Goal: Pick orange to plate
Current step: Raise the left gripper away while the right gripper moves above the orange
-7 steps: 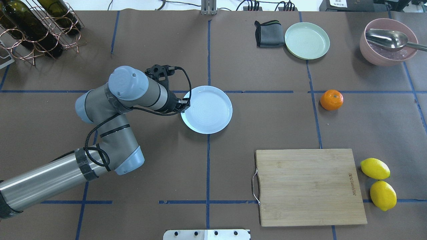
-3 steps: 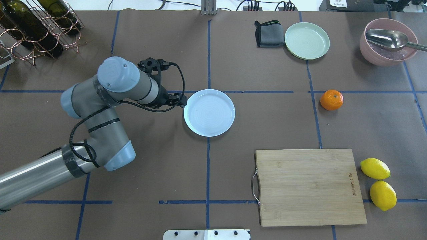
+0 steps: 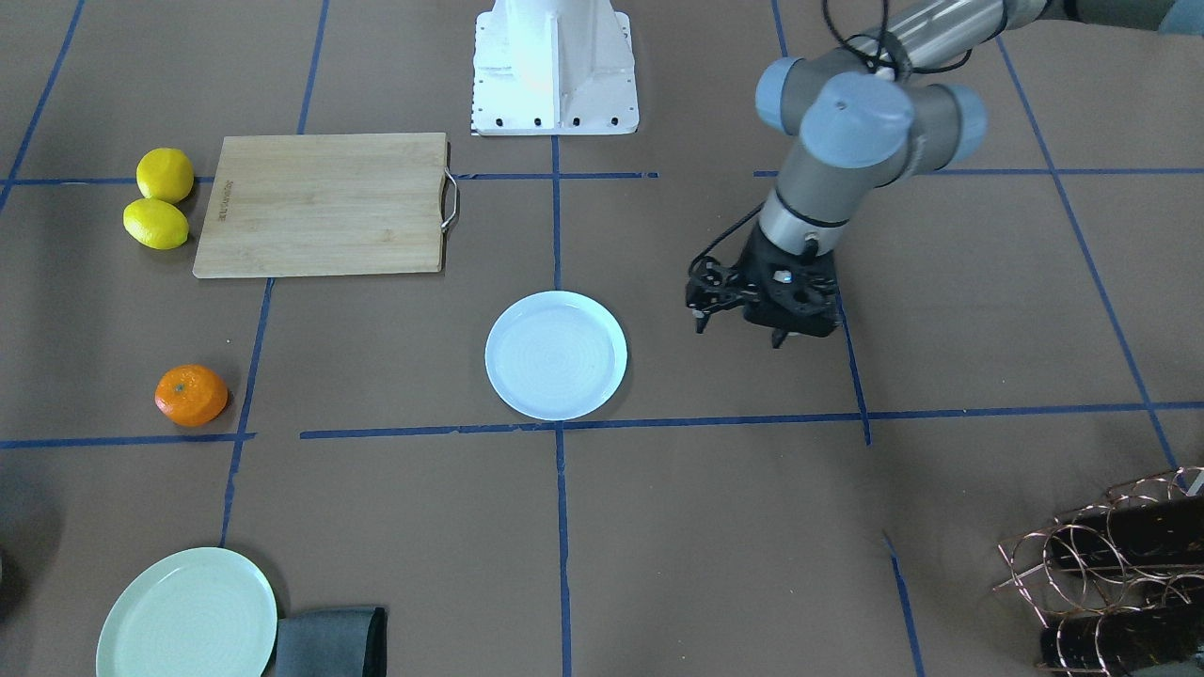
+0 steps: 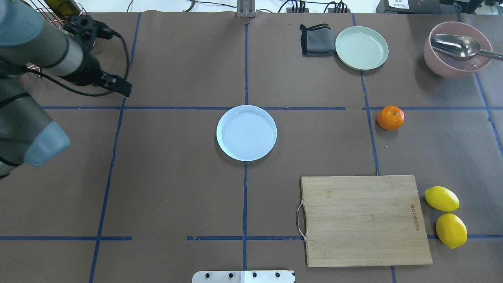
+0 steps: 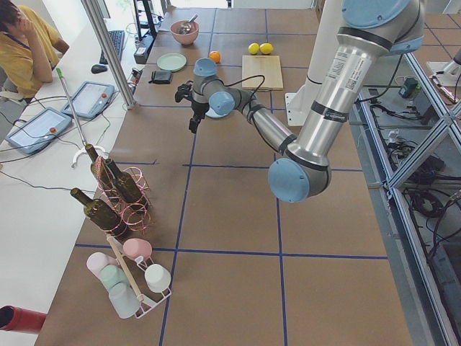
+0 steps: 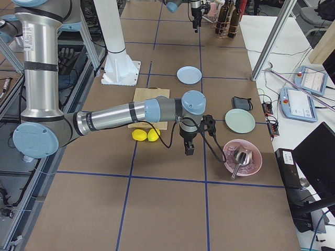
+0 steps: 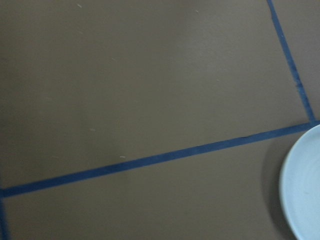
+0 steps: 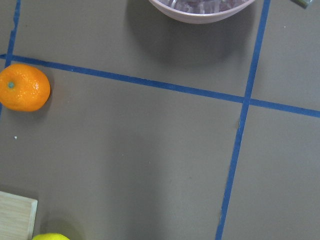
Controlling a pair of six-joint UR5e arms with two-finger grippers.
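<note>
Orange [image 4: 390, 117] sits on the table [image 4: 177, 177] well to the right of the plate [image 4: 246, 133], just beside a crossing of blue tape [image 4: 368, 118], between the bowl [image 4: 440, 67] and the board [image 4: 363, 220]. Its green stem dot faces up, tipped a little toward the table's far edge. So the short axis stands near upright and the wide axis lies flat on the table. The plate lies flat and bare at the table's middle, over another tape crossing.

My right wrist camera cuts the bowl off at its top edge and shows only a corner of the board and a sliver of 1 lemon [image 8: 50, 236]. My left wrist camera is blurred and catches only the plate's rim at its lower right. Neither wrist view shows any fingers. My left gripper [image 4: 123, 90] hangs above the table's far left part. In the overhead view my arm covers most of the rack [image 3: 1101, 564]. That gripper's jaws stand wide apart. My right gripper [image 6: 188, 150] shows only small, from the table's right end, pointing down near the bowl, and I cannot tell whether its jaws stand apart or together.

0.4 s ago my left gripper was at the plate's left rim. Now it is well apart from it, back toward the far left corner. The plate lies where it lay then, a little right of its spot 1.1 s ago. The orange has not moved.
</note>
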